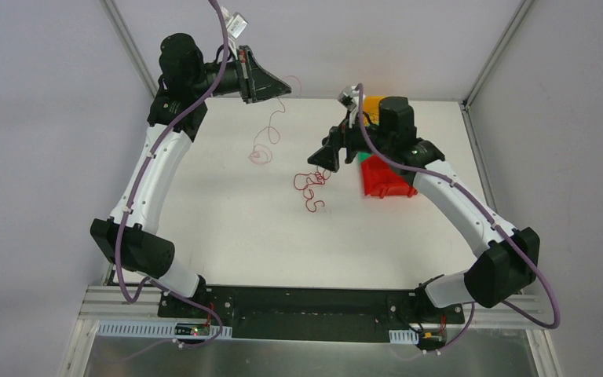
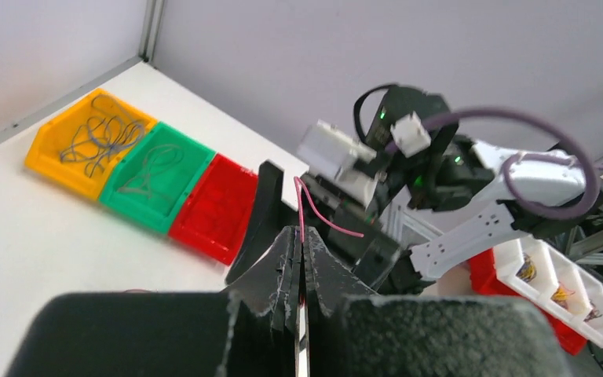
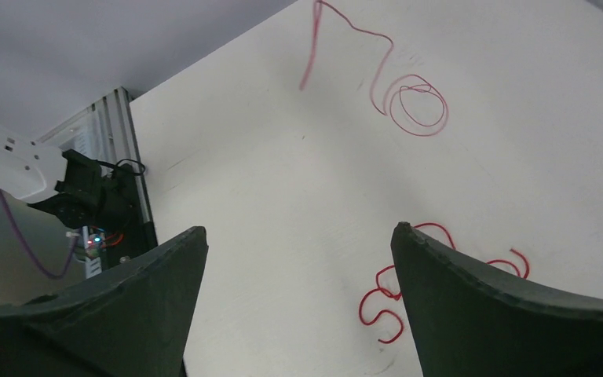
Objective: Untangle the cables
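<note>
- The left gripper [image 2: 300,239] has its 2 fingers pressed together, pinching 1 red wire [image 2: 301,206] between the tips; a short end sticks up past them and bends to the right.
- In the top view the left gripper [image 1: 285,83] is raised near the far edge of the table [image 1: 220,236]. The red wire [image 1: 271,126] hangs from it in curls down to a small loop lying on the table surface.
- The right gripper [image 3: 298,232] is spread wide and holds nothing. Bare table shows between its fingers [image 3: 502,314].
- In the top view the right gripper [image 1: 323,159] sits just above and beside the tangle of red wires [image 1: 310,190], which lies mid-table, apart from the loop of the held wire.
- From the right wrist, part of the tangle of red wires [image 3: 381,302] is hidden behind the right-hand finger, so I cannot tell whether that finger touches it.
- 3 bins stand in a row: a yellow bin [image 2: 47,153], a green bin [image 2: 129,196] and a red bin [image 2: 218,208]. Thin pale wires [image 2: 98,141] lie in the yellow and green ones; their colour is hard to make out.
- In the top view the right arm covers most of these bins.
</note>
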{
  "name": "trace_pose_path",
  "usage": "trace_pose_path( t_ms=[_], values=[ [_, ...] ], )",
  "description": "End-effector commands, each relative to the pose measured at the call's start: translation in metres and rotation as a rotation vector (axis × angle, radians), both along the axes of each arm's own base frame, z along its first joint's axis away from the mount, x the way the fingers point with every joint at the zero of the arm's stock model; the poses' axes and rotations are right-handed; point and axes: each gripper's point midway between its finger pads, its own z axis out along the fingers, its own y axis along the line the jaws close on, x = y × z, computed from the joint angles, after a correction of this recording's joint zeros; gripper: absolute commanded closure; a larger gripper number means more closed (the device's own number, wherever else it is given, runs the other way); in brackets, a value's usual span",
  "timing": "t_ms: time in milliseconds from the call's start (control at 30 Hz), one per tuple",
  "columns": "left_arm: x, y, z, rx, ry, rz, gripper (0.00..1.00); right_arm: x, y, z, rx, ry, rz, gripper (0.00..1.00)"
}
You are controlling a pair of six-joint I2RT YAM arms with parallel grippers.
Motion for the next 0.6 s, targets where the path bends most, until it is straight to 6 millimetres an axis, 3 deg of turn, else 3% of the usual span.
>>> trace_pose_path(
  t_ms=[0,100,300,433,467,500,567],
  values=[
    [-0.019,-0.001,0.045,-0.092,-0.093,-0.065,1.0,0.019,0.019,0.026,0.023,-0.317,-0.008,0.09],
    [-0.018,-0.003,0.055,-0.139,-0.074,-0.088,1.0,0.025,0.028,0.015,-0.028,-0.435,0.029,0.09],
    [-0.012,-0.007,0.078,-0.26,-0.002,-0.13,1.0,0.047,0.045,0.021,0.039,-0.498,-0.03,0.08],
    [-0.004,-0.007,0.082,-0.287,0.012,-0.114,1.0,0.044,0.07,0.02,0.084,-0.477,0.006,0.11],
    [-0.003,-0.007,0.082,-0.286,0.01,-0.112,1.0,0.04,0.074,0.02,0.092,-0.468,0.022,0.2],
    [-0.002,-0.007,0.081,-0.285,0.011,-0.105,1.0,0.036,0.076,0.019,0.097,-0.462,0.031,0.35],
    [0.007,0.001,0.075,-0.287,0.03,-0.058,1.0,0.033,0.074,0.021,0.106,-0.462,0.016,0.8]
  ],
)
